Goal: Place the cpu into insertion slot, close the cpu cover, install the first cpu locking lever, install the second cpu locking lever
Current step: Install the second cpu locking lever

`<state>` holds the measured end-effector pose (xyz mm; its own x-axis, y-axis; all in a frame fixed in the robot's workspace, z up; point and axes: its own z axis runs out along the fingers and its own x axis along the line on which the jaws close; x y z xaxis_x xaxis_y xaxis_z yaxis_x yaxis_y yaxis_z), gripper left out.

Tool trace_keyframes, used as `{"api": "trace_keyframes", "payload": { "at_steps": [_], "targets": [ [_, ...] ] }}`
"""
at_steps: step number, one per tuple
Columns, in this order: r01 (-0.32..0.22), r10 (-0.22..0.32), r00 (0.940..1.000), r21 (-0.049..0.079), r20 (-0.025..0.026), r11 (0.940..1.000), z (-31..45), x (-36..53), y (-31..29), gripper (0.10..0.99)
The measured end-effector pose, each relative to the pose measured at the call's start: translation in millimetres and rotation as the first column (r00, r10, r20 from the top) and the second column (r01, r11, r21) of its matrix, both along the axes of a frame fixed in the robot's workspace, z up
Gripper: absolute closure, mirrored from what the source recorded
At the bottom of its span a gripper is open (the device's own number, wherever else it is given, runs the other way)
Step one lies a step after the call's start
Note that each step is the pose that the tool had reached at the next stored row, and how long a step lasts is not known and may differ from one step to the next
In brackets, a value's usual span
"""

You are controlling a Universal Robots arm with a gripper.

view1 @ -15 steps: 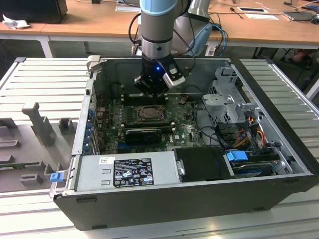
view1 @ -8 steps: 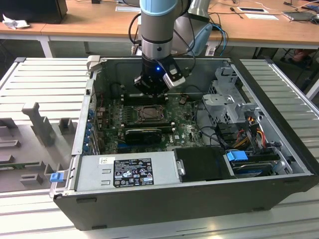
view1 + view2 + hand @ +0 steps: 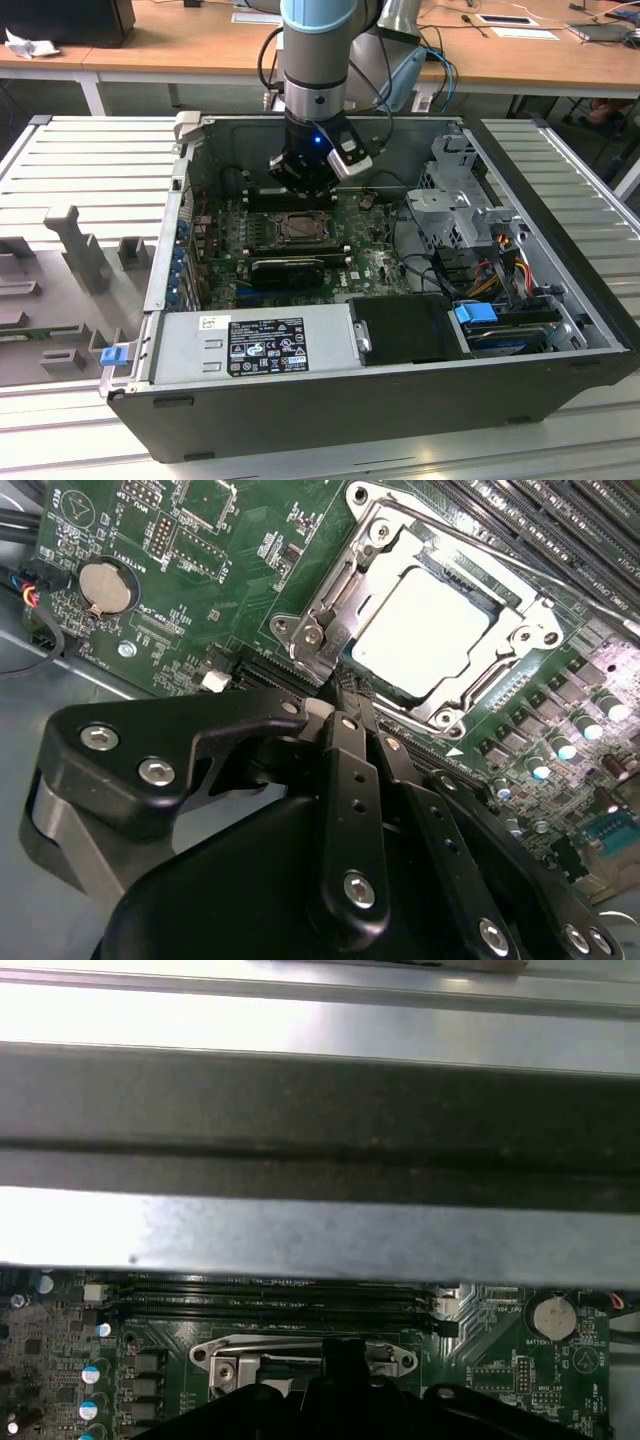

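The gripper [image 3: 345, 695] is hanging with fingers pinched together, empty, just beside the cover [image 3: 330, 610]; the chip [image 3: 425, 630] is sitting underneath.

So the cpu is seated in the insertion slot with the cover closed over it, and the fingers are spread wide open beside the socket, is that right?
Not quite: the fingers are closed together, not spread open, as the second wrist view shows. The rest holds: the cpu sits in the insertion slot with the cpu cover down around it, and the gripper is beside the socket.

Socket [image 3: 305, 1360] half buried under the pincer [image 3: 345, 1355] in the first wrist view; levers too murky to call; motherboard [image 3: 200, 570] chopped by the frame edge.
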<state>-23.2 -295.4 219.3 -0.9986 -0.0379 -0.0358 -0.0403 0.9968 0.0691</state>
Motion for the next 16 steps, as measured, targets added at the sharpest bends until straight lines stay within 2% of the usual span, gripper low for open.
{"api": "trace_keyframes", "payload": {
  "at_steps": [2, 4, 5, 9, 13, 16],
  "targets": [
    [0.000, 0.000, 1.0000, 0.000, 0.0000, 1.0000, 3.9, 0.0, -0.1, 0.980],
    [0.000, 0.000, 1.0000, 0.000, 0.0000, 1.0000, 12.8, 0.0, -0.1, 0.980],
    [0.000, 0.000, 1.0000, 0.000, 0.0003, 1.0000, 13.9, 0.1, -0.2, 0.980],
    [0.000, 0.000, 1.0000, 0.000, 0.0000, 1.0000, 14.0, 0.0, -5.7, 0.980],
    [0.000, 0.000, 1.0000, 0.000, 0.0001, 1.0000, 13.9, 0.0, -14.1, 0.980],
    [0.000, 0.000, 1.0000, 0.000, 0.0000, 1.0000, 16.8, -0.1, -15.7, 0.980]
  ]
}}
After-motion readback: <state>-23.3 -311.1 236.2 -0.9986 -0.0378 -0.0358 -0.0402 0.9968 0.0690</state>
